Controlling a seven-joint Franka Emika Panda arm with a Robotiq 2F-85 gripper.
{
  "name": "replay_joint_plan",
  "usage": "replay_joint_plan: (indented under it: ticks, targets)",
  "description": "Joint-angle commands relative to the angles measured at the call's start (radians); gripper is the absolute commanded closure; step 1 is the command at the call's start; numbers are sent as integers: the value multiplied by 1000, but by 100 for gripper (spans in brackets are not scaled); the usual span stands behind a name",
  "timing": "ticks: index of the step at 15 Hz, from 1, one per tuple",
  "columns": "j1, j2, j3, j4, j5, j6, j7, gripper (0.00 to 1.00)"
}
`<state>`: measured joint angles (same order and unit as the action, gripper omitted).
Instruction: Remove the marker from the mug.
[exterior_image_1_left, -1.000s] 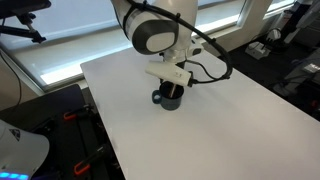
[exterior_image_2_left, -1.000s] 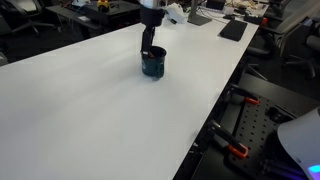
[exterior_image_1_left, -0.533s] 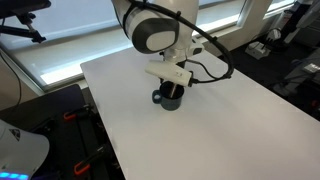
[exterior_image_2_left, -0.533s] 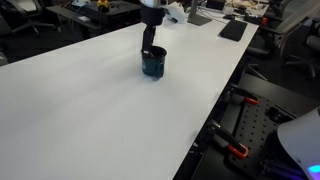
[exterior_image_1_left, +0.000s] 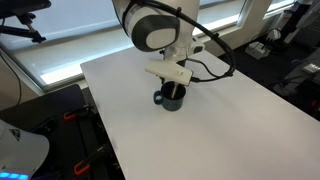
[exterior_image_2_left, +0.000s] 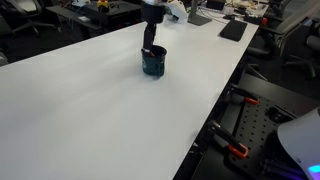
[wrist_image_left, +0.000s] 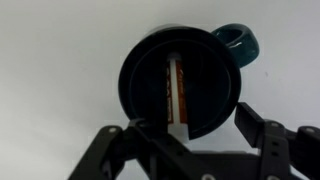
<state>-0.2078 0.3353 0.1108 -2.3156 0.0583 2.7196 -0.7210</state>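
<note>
We see our claw (wrist_image_left: 190, 120) spread, its two fingers entering the wrist view from the 6 o'clock edge. One tip sits at about 7 o'clock of the mug's mouth and the other at about 4 o'clock. Nothing is pinched between them. We judge that the jaws stand apart like this so that the marker (wrist_image_left: 181, 95) falls in the gap and can be taken from both sides.

The marker rests inside the mug (wrist_image_left: 137, 62). It shows as a thin stick with a reddish stripe, running roughly from 12 o'clock towards 6 o'clock across the dark interior. It seems to lean on the wall rather than stand free, which is probably why the claw comes straight down over the opening. From this view we cannot tell whether either finger touches the marker or the rim.

The handle (wrist_image_left: 240, 44) juts out at about 1 o'clock, clear of both fingers, so it should not get in the way of a grip.

In both exterior views the claw (exterior_image_1_left: 172, 88) (exterior_image_2_left: 150, 48) hangs directly over the upright mug (exterior_image_1_left: 168, 101) (exterior_image_2_left: 153, 68), low enough that its tips look level with the mouth or just inside it. The mug stands alone on the white surface (exterior_image_1_left: 225, 130) (exterior_image_2_left: 90, 115), well away from the edges. That gives a straight lift plenty of room, though we think the light mug could tip or ride up if the marker drags on the wall.
</note>
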Motion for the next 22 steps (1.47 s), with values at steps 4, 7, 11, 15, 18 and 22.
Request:
replay_joint_plan:
  ticks: [4, 7, 11, 15, 18, 22]
  targets:
    - [-11, -28, 8, -16, 15, -43, -29, 26]
    - [-10, -27, 8, -16, 15, -52, -31, 46]
    - [-10, -25, 7, -15, 16, -57, -32, 40]
    - [-9, -25, 7, -13, 15, -59, -32, 36]
    - [-10, -24, 7, -12, 16, -60, -32, 37]
    - [-30, -30, 25, -3, 66, -64, -56, 35]
